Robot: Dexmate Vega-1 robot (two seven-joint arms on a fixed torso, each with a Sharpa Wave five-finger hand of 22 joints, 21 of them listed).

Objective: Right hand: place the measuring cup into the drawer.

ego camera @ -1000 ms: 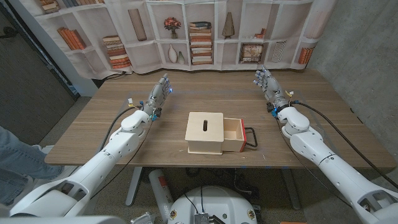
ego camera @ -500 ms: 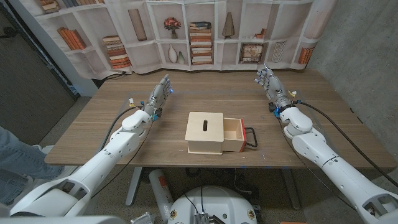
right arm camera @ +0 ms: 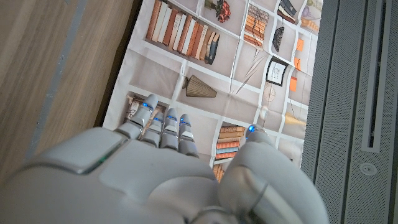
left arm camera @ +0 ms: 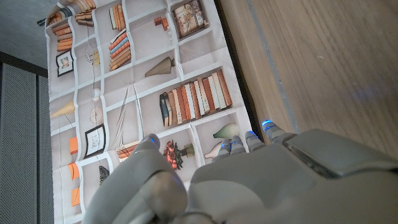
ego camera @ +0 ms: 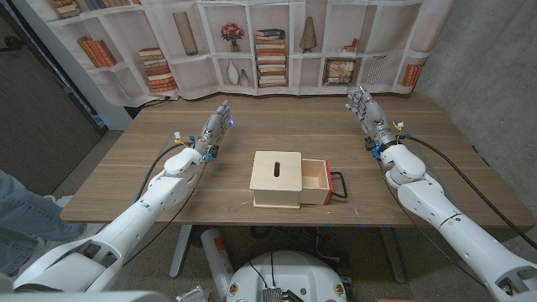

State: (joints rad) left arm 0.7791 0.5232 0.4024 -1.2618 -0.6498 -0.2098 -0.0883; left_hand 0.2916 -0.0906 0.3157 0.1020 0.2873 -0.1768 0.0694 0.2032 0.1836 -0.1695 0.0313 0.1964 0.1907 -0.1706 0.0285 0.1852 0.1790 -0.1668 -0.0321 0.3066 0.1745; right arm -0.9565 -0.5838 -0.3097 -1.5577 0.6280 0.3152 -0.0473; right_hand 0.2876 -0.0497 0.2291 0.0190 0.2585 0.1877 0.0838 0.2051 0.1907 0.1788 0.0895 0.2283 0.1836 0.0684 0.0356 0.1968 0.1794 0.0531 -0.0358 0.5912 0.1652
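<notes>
Printed bookshelf backdrop point(ego camera: 268, 50) hangs behind a wooden desk point(ego camera: 126, 180); grey concrete wall to the robot's right. Right robot hand point(ego camera: 366, 111) raised over the far right part of the desk, fingers extended and slightly spread, holding nothing; right wrist view shows the back of the same hand point(right arm camera: 155, 180) with blue-lit fingertips point(right arm camera: 144, 106) pointing toward the backdrop. Left robot hand point(ego camera: 215, 127) raised likewise over the far left part of the desk, fingers extended, empty; left wrist view shows its back point(left arm camera: 261, 180) and lit fingertips point(left arm camera: 268, 126) against the printed shelves. Both hands stand well apart from each other and from the box between them. Pale wooden box point(ego camera: 277, 178) sits near the desk's front edge, about midway between the arms, with a dark slot point(ego camera: 275, 167) in its top. Drawer point(ego camera: 315, 178) is pulled out on the robot's right side of the box, its inside pale wood; nothing can be made out in the part of it that is visible. Measuring cup: cannot tell where it is; the dark loop at the drawer's red front is its handle. Person's leg in blue jeans point(ego camera: 21, 210) at the left edge, beside the desk.
</notes>
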